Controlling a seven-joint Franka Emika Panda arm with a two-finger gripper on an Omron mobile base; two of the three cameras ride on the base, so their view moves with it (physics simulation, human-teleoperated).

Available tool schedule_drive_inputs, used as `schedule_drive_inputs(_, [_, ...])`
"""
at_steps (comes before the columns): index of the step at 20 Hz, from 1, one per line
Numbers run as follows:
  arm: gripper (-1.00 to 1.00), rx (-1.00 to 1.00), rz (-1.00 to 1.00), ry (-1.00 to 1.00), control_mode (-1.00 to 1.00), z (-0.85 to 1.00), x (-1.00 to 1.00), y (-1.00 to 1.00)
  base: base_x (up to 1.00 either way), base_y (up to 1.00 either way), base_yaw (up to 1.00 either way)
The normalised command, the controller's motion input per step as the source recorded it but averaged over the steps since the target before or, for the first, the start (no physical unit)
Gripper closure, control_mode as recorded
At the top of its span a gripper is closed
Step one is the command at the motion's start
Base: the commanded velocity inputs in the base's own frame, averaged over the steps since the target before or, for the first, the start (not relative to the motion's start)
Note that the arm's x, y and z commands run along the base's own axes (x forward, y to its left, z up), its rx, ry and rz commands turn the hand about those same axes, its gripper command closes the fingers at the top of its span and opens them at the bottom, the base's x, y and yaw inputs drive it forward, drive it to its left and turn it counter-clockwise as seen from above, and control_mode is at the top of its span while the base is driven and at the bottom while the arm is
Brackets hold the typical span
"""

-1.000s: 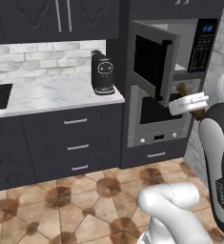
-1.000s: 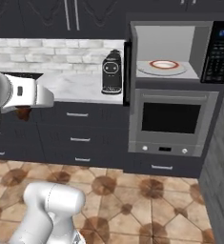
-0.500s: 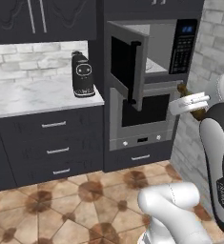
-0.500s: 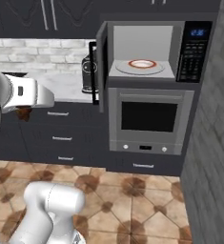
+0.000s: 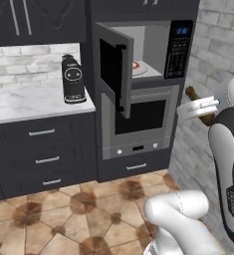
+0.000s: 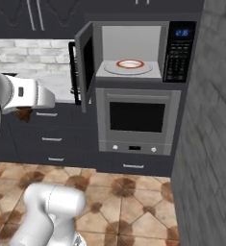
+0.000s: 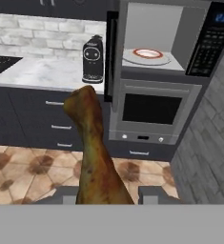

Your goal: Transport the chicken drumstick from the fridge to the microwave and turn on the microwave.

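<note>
The golden-brown chicken drumstick point(image 7: 92, 147) stands up between my fingertips, thin end away from the hand; my gripper point(image 7: 108, 196) is shut on it. From the left base view the gripper point(image 5: 200, 106) hangs at the right, with the drumstick point(image 5: 190, 93) poking out above it. A brown bit of drumstick point(image 6: 23, 114) shows under the wrist in the right base view. The microwave point(image 5: 178, 50) point(image 6: 175, 53) point(image 7: 204, 45) is ahead, its door point(image 5: 113, 69) point(image 6: 84, 62) swung open to the left. A white red-rimmed plate point(image 6: 130, 64) point(image 7: 148, 53) lies inside. The fridge is out of view.
Below the microwave is a grey oven point(image 6: 136, 117) point(image 7: 151, 109). A black coffee machine point(image 5: 72, 79) point(image 7: 92, 59) stands on the marble counter point(image 5: 29, 102) left of the open door. A brick wall point(image 6: 210, 120) closes the right side. Dark drawers line the counter front.
The whole picture has slid left and the microwave has stayed about the same size: the base has driven to the right. The drumstick stays in the gripper, held the same way.
</note>
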Motion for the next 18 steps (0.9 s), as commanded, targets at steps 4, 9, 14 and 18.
schedule_drive_inputs(4, [1.00, 0.00, 0.00, 0.00, 1.00, 0.00, 0.00, 0.00, 0.21, -0.31, 0.00])
schedule_drive_inputs(9, [1.00, 0.00, 0.00, 0.00, 1.00, 0.00, 0.00, 0.00, 0.26, -0.33, 0.00])
schedule_drive_inputs(14, [1.00, 0.00, 0.00, 0.00, 1.00, 0.00, 0.00, 0.00, 0.32, -0.32, 0.00])
schedule_drive_inputs(18, [1.00, 0.00, 0.00, 0.00, 1.00, 0.00, 0.00, 0.00, 0.37, -0.35, 0.00])
